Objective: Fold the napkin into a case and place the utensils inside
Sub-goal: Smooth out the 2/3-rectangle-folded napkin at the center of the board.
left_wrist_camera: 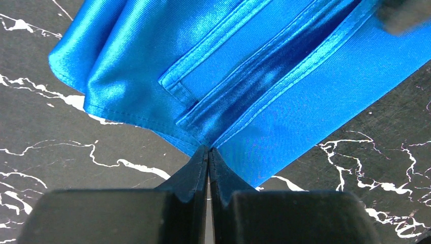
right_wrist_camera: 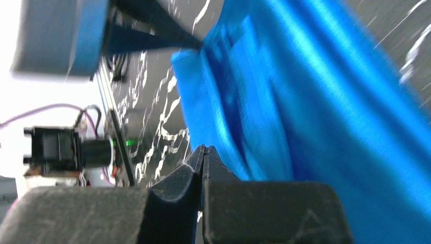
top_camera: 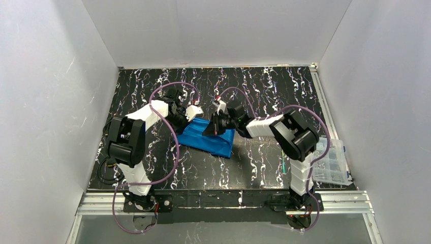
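Observation:
The bright blue napkin (top_camera: pixel 216 141) lies partly folded in layers at the table's middle, its far edge lifted. My left gripper (top_camera: pixel 195 114) is shut on the cloth's near corner (left_wrist_camera: pixel 239 101), fingertips (left_wrist_camera: pixel 209 151) pressed together on the hem. My right gripper (top_camera: pixel 215 123) is shut at the cloth's other end; in the right wrist view its tips (right_wrist_camera: pixel 204 148) meet at the edge of the hanging folds (right_wrist_camera: pixel 305 112). One thin teal utensil (top_camera: pixel 283 165) lies beside the right arm's base; other utensils are hidden.
A clear plastic compartment box (top_camera: pixel 333 161) sits at the table's right edge. White walls enclose the black marbled table (top_camera: pixel 264 86) on three sides. Purple cables loop over both arms.

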